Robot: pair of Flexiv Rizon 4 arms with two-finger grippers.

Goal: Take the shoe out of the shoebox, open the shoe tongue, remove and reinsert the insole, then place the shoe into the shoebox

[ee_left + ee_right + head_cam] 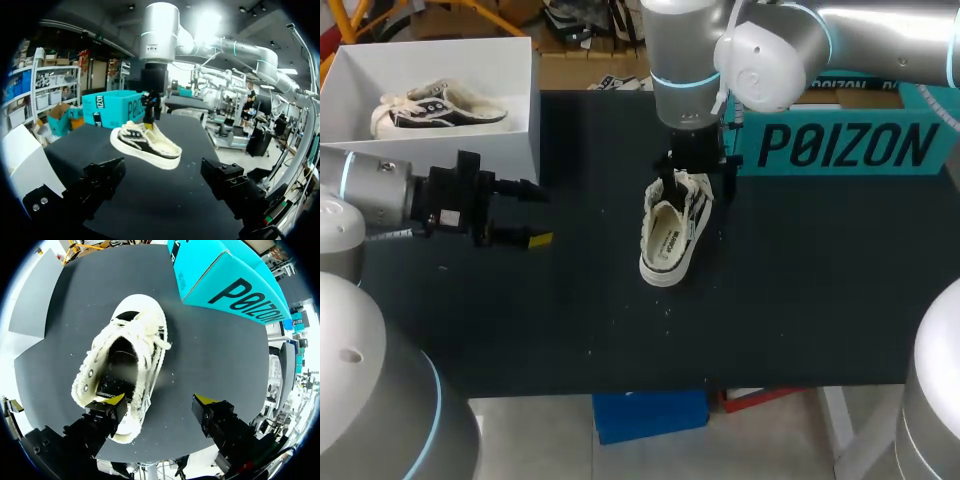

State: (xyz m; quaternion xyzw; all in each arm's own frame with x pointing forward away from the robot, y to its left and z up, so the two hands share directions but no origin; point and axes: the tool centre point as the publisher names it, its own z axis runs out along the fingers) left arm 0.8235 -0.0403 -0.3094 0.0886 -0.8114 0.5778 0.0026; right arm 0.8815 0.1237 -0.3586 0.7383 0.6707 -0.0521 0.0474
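A white low-top shoe point(672, 240) with dark stripes lies on the black table point(800, 290), opening upward. My right gripper point(698, 172) comes straight down over its tongue end. In the right wrist view the shoe point(125, 345) is under one side of that gripper point(160, 402): one yellow fingertip point(114, 400) rests at the shoe's rim by the dark tongue, the other stands off over bare table, so it is open. My left gripper point(532, 214) hovers open to the shoe's left, with the shoe point(150, 142) ahead of its fingers point(105, 180). The white shoebox point(515, 130) is at the back left.
A second, matching shoe point(435, 108) lies inside the shoebox. A teal box point(840, 145) stands along the back right edge, just behind my right gripper. Bare black table stretches in front of and to the right of the shoe.
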